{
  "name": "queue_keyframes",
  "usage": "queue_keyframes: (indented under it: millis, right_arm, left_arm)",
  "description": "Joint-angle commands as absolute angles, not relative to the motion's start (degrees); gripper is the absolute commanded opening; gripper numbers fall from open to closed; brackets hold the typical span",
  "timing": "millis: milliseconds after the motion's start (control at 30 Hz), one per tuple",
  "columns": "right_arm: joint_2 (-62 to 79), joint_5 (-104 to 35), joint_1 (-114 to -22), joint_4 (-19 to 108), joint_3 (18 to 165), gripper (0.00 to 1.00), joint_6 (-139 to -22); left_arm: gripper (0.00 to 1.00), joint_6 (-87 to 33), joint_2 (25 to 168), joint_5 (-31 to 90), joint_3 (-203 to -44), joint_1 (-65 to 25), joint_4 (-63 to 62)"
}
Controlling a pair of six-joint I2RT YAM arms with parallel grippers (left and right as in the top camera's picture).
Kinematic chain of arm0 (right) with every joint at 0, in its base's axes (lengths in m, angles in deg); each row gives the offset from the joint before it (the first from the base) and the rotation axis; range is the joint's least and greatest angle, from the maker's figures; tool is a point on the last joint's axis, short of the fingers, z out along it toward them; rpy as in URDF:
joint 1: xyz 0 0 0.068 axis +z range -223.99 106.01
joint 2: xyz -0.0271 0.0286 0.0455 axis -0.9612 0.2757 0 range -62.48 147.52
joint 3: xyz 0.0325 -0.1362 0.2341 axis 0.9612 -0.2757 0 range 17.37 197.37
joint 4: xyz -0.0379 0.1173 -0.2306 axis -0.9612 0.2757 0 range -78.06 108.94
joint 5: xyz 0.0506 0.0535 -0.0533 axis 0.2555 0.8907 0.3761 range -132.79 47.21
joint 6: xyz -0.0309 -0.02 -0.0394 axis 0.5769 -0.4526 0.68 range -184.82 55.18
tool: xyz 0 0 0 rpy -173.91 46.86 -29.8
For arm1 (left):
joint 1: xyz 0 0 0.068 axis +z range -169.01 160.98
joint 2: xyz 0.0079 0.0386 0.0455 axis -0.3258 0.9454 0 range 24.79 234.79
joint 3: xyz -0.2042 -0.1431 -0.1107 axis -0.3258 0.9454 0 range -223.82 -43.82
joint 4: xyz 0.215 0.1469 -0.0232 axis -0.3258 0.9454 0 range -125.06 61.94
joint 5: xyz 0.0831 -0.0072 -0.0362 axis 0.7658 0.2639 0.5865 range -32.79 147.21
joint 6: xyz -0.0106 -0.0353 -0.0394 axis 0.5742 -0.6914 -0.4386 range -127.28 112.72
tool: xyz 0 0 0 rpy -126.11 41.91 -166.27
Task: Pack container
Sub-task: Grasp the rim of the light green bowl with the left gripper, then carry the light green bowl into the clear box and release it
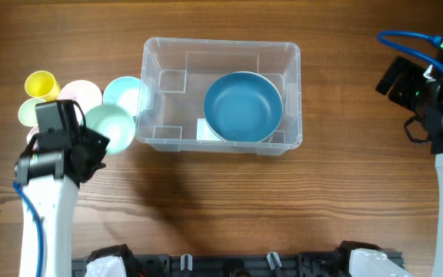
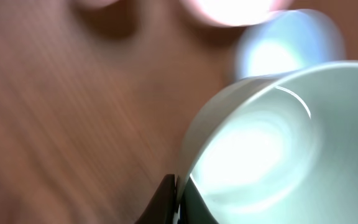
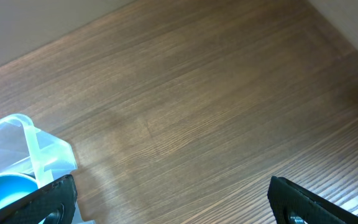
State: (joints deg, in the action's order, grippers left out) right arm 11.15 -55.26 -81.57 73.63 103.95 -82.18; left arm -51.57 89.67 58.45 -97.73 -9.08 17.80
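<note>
Gripping the rim of a pale green bowl (image 1: 110,127), the left end effector (image 2: 178,196) is closed, one finger outside the bowl wall and one inside. The container (image 1: 221,45) stands at the middle of the counter (image 1: 244,200), immediately right of this bowl. The bowl's edge reaches the container's left wall near the front corner; contact cannot be confirmed. The right end effector (image 3: 173,202) is open, fingers wide apart, well clear of the container's right side. A light blue bowl (image 1: 121,92) sits just beside the same left wall, on the far side of the held bowl.

Count:
- One container.
- Four bowls: a dark blue bowl (image 1: 243,106) inside the container toward its right end, the pale green bowl, the light blue bowl and a pink bowl (image 1: 79,92).
- One yellow cup (image 1: 41,83).
- Two pale pieces (image 1: 29,111) partly hidden by the left arm.
</note>
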Motion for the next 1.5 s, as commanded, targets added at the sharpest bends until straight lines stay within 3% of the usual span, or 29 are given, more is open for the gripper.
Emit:
queue_keyframes:
  millis: [0, 367, 767, 1467]
  right_arm:
    - [11.19, -55.20, -81.74, 73.47, 103.98, 1.00, -83.01]
    - [11.19, -55.20, -81.74, 73.47, 103.98, 1.00, -82.99]
    - [11.19, -55.20, -81.74, 73.47, 103.98, 1.00, -82.99]
    - [11.19, -55.17, -81.74, 73.47, 103.98, 1.00, -82.99]
  left_arm:
    - [0.04, -42.15, 82.35, 50.58, -101.73, -14.00, 13.87]
    - [0.04, -42.15, 84.42, 50.84, -106.52, -27.83, 3.24]
    - [0.04, -34.39, 115.52, 62.69, -130.91, -36.56, 11.51]
    - [0.04, -36.25, 132.51, 68.07, -132.61, -37.01, 6.50]
